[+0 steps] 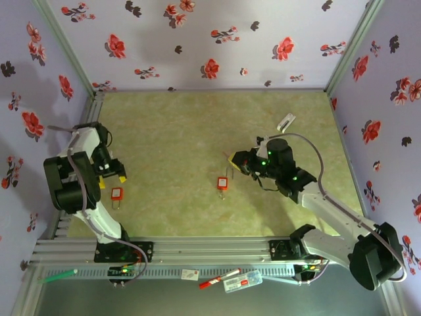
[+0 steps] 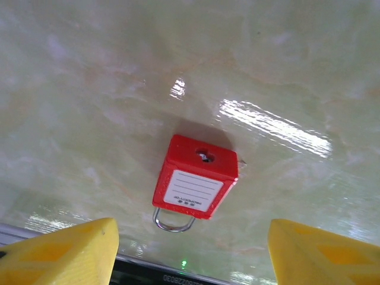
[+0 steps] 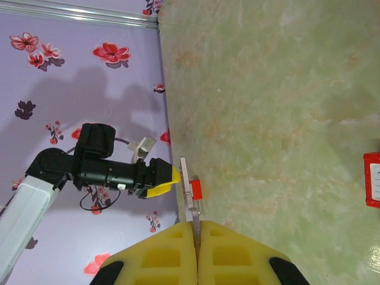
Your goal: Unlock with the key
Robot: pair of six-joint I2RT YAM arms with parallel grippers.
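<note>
My right gripper (image 3: 196, 228) is shut on the key (image 3: 185, 181), whose thin grey blade sticks out edge-on past the yellow pads. From above, this gripper (image 1: 233, 160) hovers just up and right of a red padlock (image 1: 222, 183) lying mid-table, which also shows at the wrist view's right edge (image 3: 372, 179). A second red padlock (image 2: 196, 178) lies flat under my left gripper (image 2: 190, 261), keyhole (image 2: 203, 155) facing away and shackle (image 2: 173, 221) towards the fingers. The left gripper (image 1: 112, 172) is open, its yellow fingers (image 2: 59, 255) wide on either side of that padlock (image 1: 117, 193) and apart from it.
A small white clip-like piece (image 1: 286, 121) lies at the back right of the green mat. Flowered purple walls (image 1: 197, 39) close in three sides. The aluminium rail (image 1: 197, 249) runs along the near edge, with small items (image 1: 230, 279) in front of it.
</note>
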